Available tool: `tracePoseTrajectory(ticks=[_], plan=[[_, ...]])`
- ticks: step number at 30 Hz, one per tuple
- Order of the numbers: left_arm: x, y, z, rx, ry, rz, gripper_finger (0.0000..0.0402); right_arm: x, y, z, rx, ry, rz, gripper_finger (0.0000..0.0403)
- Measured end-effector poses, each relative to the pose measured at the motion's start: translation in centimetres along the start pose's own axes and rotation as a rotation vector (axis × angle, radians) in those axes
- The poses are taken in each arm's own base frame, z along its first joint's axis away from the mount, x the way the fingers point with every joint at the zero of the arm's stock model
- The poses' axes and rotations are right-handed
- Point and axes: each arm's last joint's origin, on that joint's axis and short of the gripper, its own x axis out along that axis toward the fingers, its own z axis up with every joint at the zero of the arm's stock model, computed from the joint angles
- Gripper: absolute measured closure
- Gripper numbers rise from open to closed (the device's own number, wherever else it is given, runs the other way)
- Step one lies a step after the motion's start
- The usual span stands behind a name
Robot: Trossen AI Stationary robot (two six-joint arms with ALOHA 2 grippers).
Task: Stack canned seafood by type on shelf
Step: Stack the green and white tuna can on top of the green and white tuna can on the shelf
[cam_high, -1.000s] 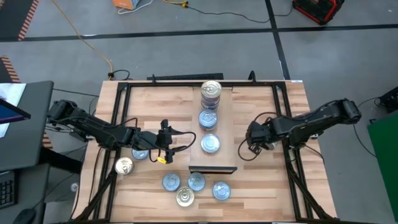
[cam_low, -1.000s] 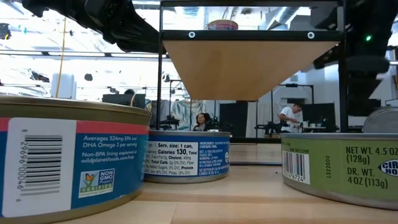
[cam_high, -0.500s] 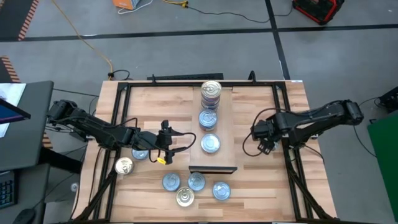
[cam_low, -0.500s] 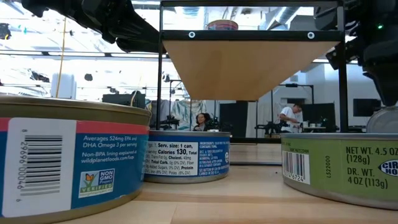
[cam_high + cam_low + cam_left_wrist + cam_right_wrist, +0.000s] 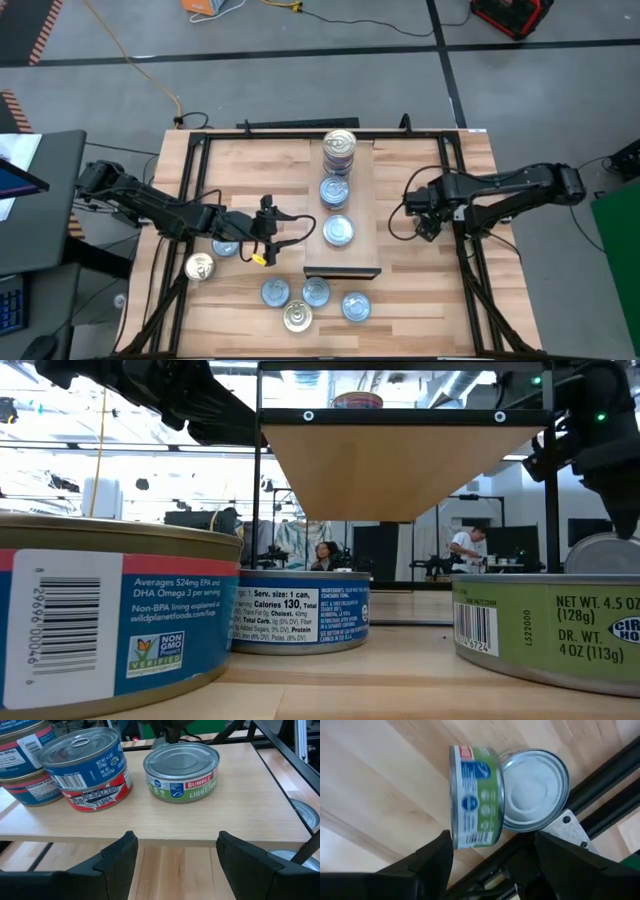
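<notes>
The shelf (image 5: 352,215) is a light-wood board at the table's middle. On it stand a tall stack of tins (image 5: 340,150) at the far end, a blue-on-red pair (image 5: 85,765) and a single green-label tin (image 5: 182,770). My left gripper (image 5: 175,860) is open at the shelf's left long edge, with nothing between its fingers. My right gripper (image 5: 495,860) points down by the table's right rail. It is open above another green-label tin (image 5: 475,795) standing on its side. Its fingers stand on either side, apart from the tin; a silver-topped tin beside it lies against the black rail.
Loose tins lie on the tabletop near the front edge: blue-topped ones (image 5: 275,292) (image 5: 316,291) (image 5: 356,306), gold ones (image 5: 297,317) (image 5: 200,266), and one (image 5: 225,247) under my left arm. Black frame rails (image 5: 470,250) run along both sides. Bare wood lies between shelf and right rail.
My right gripper has moved toward the table's right edge and risen a little, turning as it went. In the low view, the green-label tin below it now shows more of its face than before.
</notes>
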Motion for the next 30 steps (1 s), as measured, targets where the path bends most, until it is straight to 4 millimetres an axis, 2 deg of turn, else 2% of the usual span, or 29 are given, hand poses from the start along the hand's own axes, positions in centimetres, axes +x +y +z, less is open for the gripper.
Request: tracePoseTrajectory(ticks=[4, 7, 13, 16, 21, 30], plan=[[0.0, 0.0, 0.0, 0.0, -0.001, 0.0, 0.0143, -0.1, -0.3, 0.2, 0.015, 0.006, 0.001, 0.0092], [0.0, 0.1, 0.1, -0.006, -0.009, 0.004, 0.0143, -1.2, -0.7, 0.6, 0.037, -0.008, 0.006, 0.0092], [0.1, 0.2, 0.4, -0.018, -0.034, 0.007, 0.0143, -3.2, -0.8, 2.4, 0.054, -0.157, 0.063, 0.0092], [0.1, 0.2, 0.4, -0.019, -0.036, 0.008, 0.0143, -2.8, -1.2, 3.6, 0.099, -0.164, 0.071, 0.0092], [0.1, 0.2, 0.3, -0.013, -0.024, 0.008, 0.0143, -1.4, -1.9, 5.6, 0.105, -0.076, 0.023, 0.0092], [0.1, 0.2, 0.0, -0.001, 0.003, 0.008, 0.0143, 1.5, -1.3, 8.0, 0.056, 0.161, 0.088, 0.0092]])
